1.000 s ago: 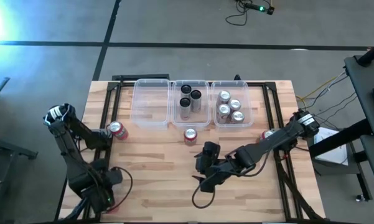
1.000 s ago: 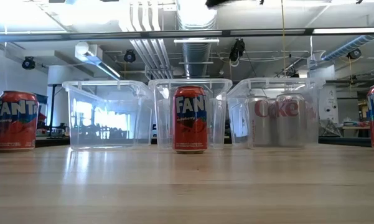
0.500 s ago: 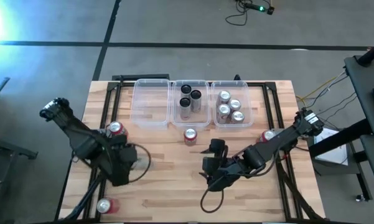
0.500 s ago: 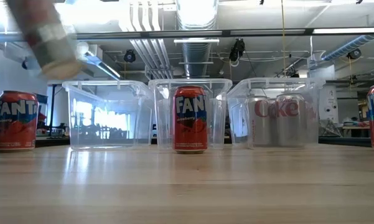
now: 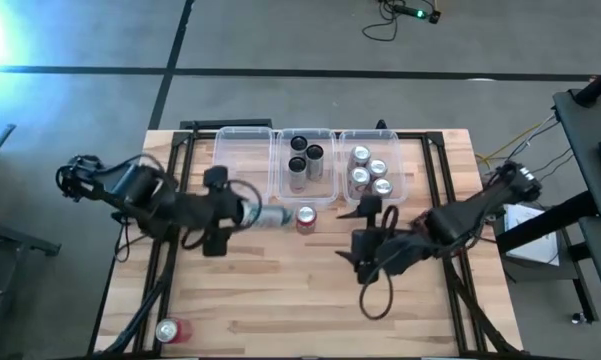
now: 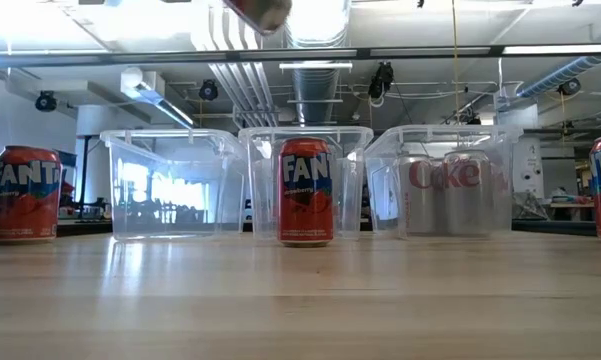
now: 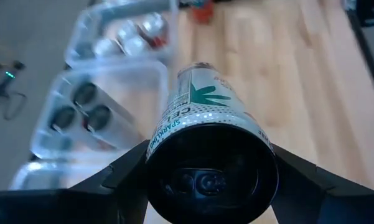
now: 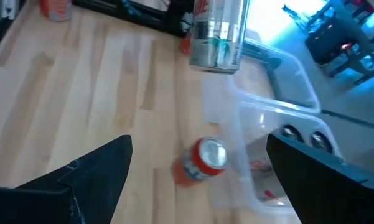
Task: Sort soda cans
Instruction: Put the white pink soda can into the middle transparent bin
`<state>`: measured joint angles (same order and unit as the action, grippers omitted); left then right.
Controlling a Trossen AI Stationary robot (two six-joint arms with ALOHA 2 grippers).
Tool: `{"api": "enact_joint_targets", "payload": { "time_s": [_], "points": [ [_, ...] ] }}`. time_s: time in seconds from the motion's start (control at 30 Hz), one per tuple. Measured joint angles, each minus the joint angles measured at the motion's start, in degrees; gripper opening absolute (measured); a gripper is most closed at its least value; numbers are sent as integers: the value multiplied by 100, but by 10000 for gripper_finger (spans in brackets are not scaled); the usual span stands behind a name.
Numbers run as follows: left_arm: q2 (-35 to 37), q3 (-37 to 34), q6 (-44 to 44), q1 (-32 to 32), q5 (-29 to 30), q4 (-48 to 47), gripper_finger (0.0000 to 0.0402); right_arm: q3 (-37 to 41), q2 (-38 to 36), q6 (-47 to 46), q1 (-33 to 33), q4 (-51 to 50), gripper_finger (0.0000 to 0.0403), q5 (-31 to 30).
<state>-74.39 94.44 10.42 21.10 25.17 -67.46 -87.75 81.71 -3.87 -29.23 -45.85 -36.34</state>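
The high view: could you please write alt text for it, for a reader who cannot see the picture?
From above, the left gripper holds a silver-grey metal can sideways over a wooden table, next to an upright red can in front of three clear plastic bins. The open right gripper hovers nearby, empty.

Robotics lab, exposed ceiling ducts (image 6: 315, 25), wooden table (image 5: 280, 290), grey concrete floor (image 5: 280, 40)
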Motion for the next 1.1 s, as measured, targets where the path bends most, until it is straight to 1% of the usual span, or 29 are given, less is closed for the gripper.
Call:
{"api": "enact_joint_targets", "payload": {
  "time_s": [0.13, 0.27, 0.33, 0.5, 0.63, 0.73, 0.83, 0.9, 1.0, 1.1],
  "points": [
    [-11, 14, -704, -754, -97, 424, 238, 339, -340, 47, 111, 76, 368, 7],
    [-40, 4, -1204, -1529, -575, 999, 238, 643, -557, 32, 159, 112, 368, 20],
    [-130, 4, -1386, -1889, -810, 1105, 238, 768, -658, 41, 154, 124, 368, 22],
    [-645, 5, -1600, -2697, -1054, 1074, 238, 1105, -853, -57, 152, 118, 368, 30],
    [-1196, 288, -1733, -3128, -1524, 1044, 238, 1322, -920, -155, 152, 109, 368, 29],
    [-1661, 800, -1889, -3200, -1794, 894, 238, 1408, -920, -211, 152, 102, 368, 39],
    [-2199, 1536, -2092, -3200, -1994, 555, 238, 1487, -922, -209, 152, 109, 368, 195],
    [-2626, 2108, -2185, -3201, -2011, 34, 238, 1541, -922, -209, 152, 113, 368, 236],
    [-3282, 2953, -2240, -3266, -2008, -1022, 238, 1629, -923, -268, 152, 112, 368, 266],
    [-3800, 3734, -2241, -3296, -1992, -1588, 238, 1730, -922, -371, 152, 103, 368, 496]
  ]
}}
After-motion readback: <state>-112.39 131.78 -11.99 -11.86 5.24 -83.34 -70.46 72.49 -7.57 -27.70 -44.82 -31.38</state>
